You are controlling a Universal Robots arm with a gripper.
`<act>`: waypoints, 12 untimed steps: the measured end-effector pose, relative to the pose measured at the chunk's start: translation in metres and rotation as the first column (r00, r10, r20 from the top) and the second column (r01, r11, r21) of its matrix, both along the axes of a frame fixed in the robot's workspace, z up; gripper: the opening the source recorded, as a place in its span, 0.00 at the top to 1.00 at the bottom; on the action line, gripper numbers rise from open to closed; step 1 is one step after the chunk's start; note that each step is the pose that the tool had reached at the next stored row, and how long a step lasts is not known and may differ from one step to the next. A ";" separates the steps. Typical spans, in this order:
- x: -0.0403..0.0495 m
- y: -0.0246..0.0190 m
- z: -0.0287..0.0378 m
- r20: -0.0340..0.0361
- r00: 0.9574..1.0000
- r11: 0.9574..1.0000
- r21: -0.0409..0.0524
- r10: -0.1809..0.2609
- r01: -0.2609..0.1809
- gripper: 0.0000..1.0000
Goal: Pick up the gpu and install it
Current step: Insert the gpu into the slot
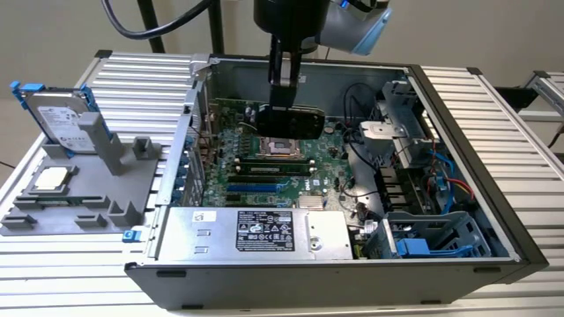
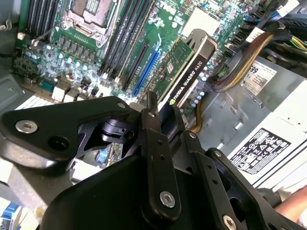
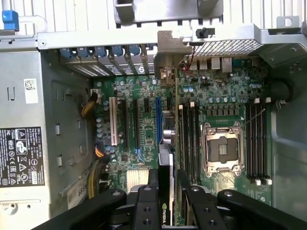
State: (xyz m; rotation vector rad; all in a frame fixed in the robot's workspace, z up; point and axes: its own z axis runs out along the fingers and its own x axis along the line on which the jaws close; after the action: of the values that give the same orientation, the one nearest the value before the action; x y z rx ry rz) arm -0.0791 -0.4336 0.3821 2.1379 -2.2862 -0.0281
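Claw [image 2: 160, 120] first: its two fingers are clamped on the top edge of the gpu [image 2: 184, 76], so you carry the card edge-on, hanging below the wrist over the open computer case [image 1: 458, 132]. That grip likely keeps the connector edge free and facing the motherboard [image 1: 264, 165], which is what a slot needs.

In the exterior view the gpu [image 1: 289, 122] hangs above the board near the cpu socket [image 1: 277, 146], in the half of the case toward its far wall, not yet touching a slot as far as you can judge.

In the first wrist view its long axis runs away from the claw [image 3: 167, 184] toward the case's rear wall, where the silver bracket [image 3: 170, 55] sits at the slot openings. The card lies parallel to the blue expansion slot [image 3: 158, 120] and just beside it, between that slot and the memory slots [image 3: 189, 139].

Farther off, on the counter [image 1: 493, 92] at the exterior view's left, a grey fixture [image 1: 79, 198] holds the hard drive [image 1: 62, 122] upright and the cpu chip [image 1: 51, 178] flat.
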 end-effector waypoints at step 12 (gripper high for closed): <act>0.0000 0.0000 -0.0049 0.000 1.000 1.000 -0.001 0.000 0.000 1.00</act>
State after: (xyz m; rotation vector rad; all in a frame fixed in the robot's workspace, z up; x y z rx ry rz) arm -0.0791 -0.4336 0.3772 2.1376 -2.2858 -0.0273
